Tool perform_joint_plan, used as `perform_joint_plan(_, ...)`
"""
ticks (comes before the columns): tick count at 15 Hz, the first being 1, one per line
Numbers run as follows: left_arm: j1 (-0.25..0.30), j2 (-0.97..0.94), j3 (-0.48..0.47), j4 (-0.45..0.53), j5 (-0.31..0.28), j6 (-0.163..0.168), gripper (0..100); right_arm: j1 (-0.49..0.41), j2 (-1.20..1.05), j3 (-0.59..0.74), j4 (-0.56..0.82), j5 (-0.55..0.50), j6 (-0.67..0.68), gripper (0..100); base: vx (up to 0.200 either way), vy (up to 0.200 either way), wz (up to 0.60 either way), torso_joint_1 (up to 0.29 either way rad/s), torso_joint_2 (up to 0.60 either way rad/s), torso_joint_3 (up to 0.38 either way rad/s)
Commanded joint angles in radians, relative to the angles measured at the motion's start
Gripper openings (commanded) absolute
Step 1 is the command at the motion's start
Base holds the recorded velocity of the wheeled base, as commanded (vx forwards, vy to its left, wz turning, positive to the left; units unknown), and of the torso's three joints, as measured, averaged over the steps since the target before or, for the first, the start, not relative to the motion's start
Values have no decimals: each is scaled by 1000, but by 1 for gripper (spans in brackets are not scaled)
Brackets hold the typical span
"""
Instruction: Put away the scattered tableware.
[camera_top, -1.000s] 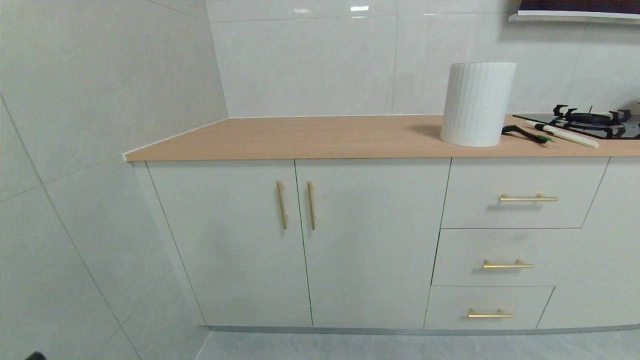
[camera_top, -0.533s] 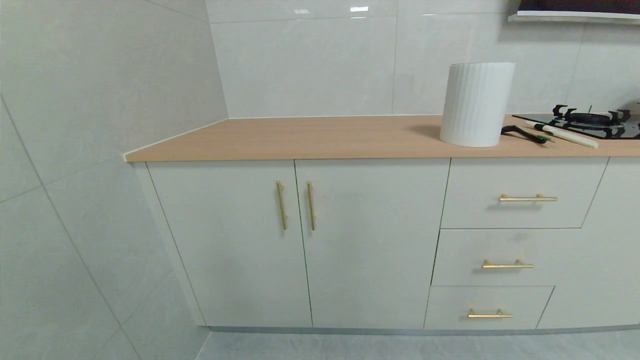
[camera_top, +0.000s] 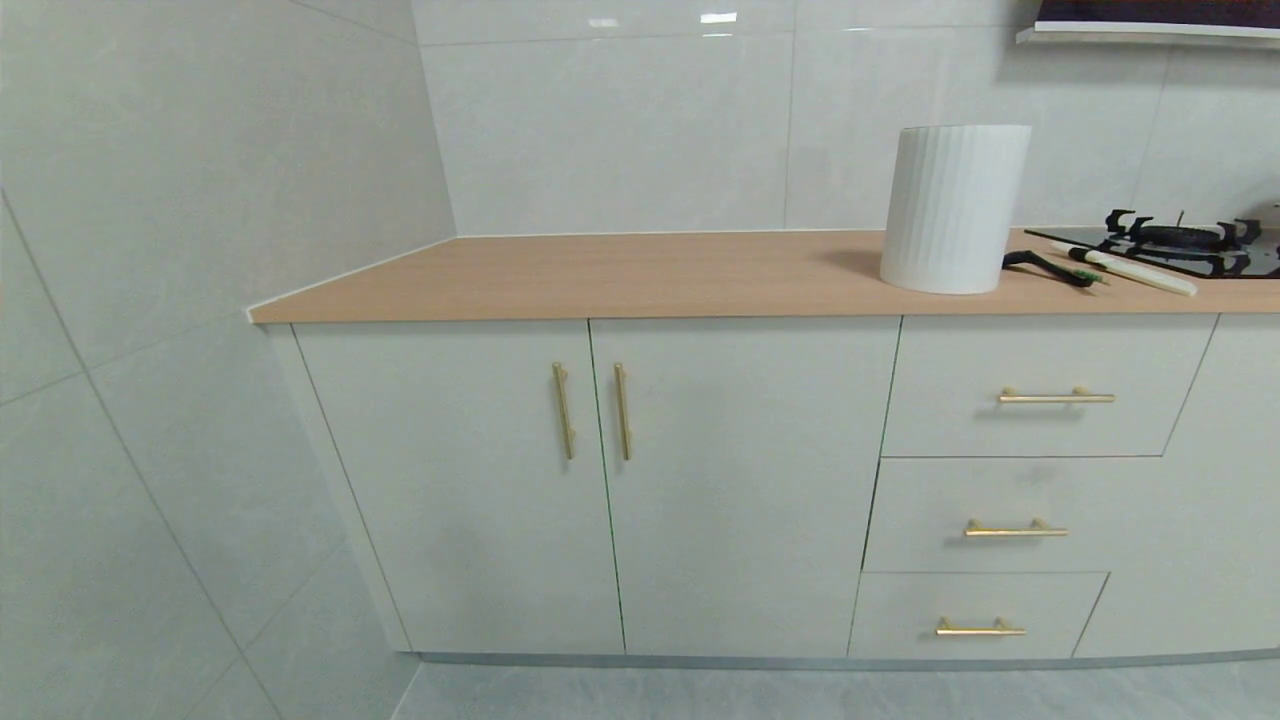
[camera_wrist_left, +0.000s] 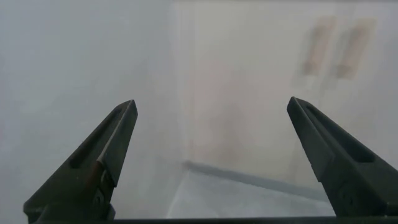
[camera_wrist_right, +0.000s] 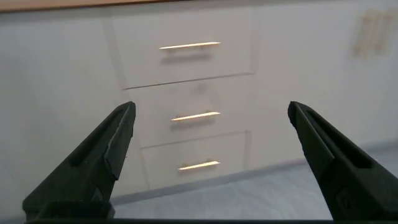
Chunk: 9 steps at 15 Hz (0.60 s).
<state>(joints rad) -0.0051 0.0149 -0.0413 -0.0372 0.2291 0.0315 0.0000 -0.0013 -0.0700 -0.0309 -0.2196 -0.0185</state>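
A tall white ribbed container (camera_top: 955, 208) stands on the wooden countertop (camera_top: 620, 275) toward its right end. Just right of it lie a black-handled utensil (camera_top: 1050, 267) and a long white utensil (camera_top: 1130, 270) with a green part, resting partly on the hob's edge. My left gripper (camera_wrist_left: 210, 102) is open with nothing between its fingers, facing the white cabinet doors and the wall corner low down. My right gripper (camera_wrist_right: 210, 106) is open too and holds nothing, facing the stack of drawers (camera_wrist_right: 186, 62).
A black gas hob (camera_top: 1180, 240) sits at the counter's far right. Under the counter are two doors with gold handles (camera_top: 595, 410) and three drawers with gold handles (camera_top: 1057, 397). A tiled wall closes off the left side. Grey floor lies in front.
A small dark tip at the lower left corner of the head view one second ago is gone from the picture. Nothing on the counter has moved.
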Motion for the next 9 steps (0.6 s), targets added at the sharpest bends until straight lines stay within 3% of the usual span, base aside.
perform_joint_plan(1, 7, -15, 41, -3, -83, 5, 100, 0, 3, 70, -21, 69, -21, 100, 0, 0, 0, 0, 0, 0)
perform_joint_plan(2, 7, -15, 41, -1, -119, 8, 100, 0, 3, 70, -21, 74, -23, 100, 0, 0, 0, 0, 0, 0)
perform_joint_plan(3, 7, -15, 41, 26, -228, 19, 100, 0, 3, 70, -23, 117, -21, 100, 0, 0, 0, 0, 0, 0)
perform_joint_plan(4, 7, -15, 41, 51, -249, 30, 100, 0, 4, 70, 20, 180, -23, 100, 0, 0, 0, 0, 0, 0)
perform_joint_plan(5, 7, -15, 41, 45, -248, 27, 100, 0, 4, 65, 52, 207, -20, 100, 0, 0, 0, 0, 0, 0)
perform_joint_plan(6, 7, -15, 41, 43, -246, 4, 100, 0, 3, 68, 31, 204, -4, 100, 0, 0, 0, 0, 0, 0)
perform_joint_plan(9, 7, -15, 41, 42, -248, 7, 100, 0, 4, 70, 29, 207, 3, 100, 0, 0, 0, 0, 0, 0)
